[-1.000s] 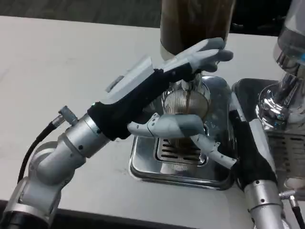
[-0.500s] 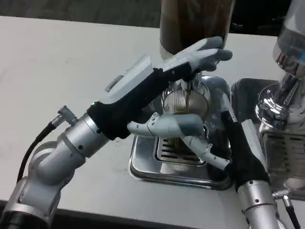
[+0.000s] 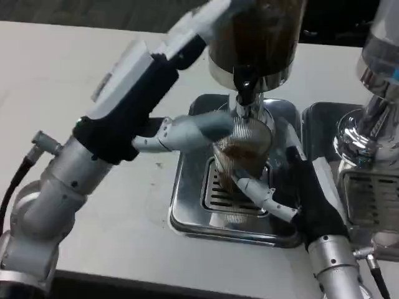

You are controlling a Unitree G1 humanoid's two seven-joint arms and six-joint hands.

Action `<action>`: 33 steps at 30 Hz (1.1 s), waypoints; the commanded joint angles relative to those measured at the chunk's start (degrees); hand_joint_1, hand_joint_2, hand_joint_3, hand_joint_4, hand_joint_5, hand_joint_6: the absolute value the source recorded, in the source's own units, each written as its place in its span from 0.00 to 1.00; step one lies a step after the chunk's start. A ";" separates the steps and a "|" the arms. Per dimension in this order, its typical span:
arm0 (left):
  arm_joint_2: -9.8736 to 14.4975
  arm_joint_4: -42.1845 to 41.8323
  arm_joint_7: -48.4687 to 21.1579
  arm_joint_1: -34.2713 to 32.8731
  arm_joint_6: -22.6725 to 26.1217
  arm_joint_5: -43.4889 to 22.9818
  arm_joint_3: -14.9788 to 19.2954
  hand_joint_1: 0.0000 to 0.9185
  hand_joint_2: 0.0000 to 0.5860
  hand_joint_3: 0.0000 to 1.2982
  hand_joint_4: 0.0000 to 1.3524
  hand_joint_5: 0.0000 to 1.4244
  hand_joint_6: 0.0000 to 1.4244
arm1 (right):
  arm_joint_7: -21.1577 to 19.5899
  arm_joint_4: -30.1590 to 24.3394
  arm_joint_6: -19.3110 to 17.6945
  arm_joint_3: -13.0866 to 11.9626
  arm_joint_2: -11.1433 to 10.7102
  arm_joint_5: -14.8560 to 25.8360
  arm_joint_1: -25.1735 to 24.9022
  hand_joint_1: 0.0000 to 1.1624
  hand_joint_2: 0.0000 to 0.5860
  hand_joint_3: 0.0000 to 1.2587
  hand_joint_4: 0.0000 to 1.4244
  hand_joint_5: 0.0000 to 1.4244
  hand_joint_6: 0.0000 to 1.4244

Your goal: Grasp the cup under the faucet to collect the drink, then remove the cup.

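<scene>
A ribbed clear cup [image 3: 244, 144] with dark drink in it stands under the black faucet [image 3: 244, 85] of the brown drink dispenser [image 3: 255, 34], over the grille of the steel drip tray [image 3: 187, 215]. My right hand [image 3: 298, 190] stands open at the cup from the right, its thumb reaching across the cup's lower front. My left hand [image 3: 181, 43] is raised against the dispenser's upper left. Its thumb [image 3: 187, 132] reaches out to the cup's left side, and its fingers run off the top edge of the picture.
A second chrome machine [image 3: 374, 118] with its own tray stands close on the right, beside my right forearm [image 3: 333, 261]. Bare white table [image 3: 68, 81] lies to the left of the drip tray.
My left hand has risen from in front of the faucet to the dispenser's upper left, uncovering faucet and cup. Dark drink now shows in the cup. My right hand stays open at the cup.
</scene>
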 commanded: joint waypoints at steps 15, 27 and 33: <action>2.63 -1.91 9.13 20.14 -0.37 2.39 13.82 0.00 0.23 0.07 0.00 0.05 0.00 | -0.58 5.93 -3.07 -0.30 1.27 0.86 -3.99 0.56 0.36 0.00 0.00 0.00 0.00; 2.62 9.12 17.44 27.07 -0.58 11.83 11.80 0.00 0.25 0.07 0.00 0.05 0.00 | -2.01 9.30 -5.41 -0.82 2.78 1.07 -5.77 0.57 0.36 0.00 0.00 0.00 0.00; 3.76 14.18 20.09 26.90 -1.42 13.86 9.33 0.00 0.25 0.07 0.00 0.05 0.00 | -3.63 12.47 -8.15 -0.67 3.57 1.06 -7.16 0.57 0.36 0.00 0.00 0.00 0.00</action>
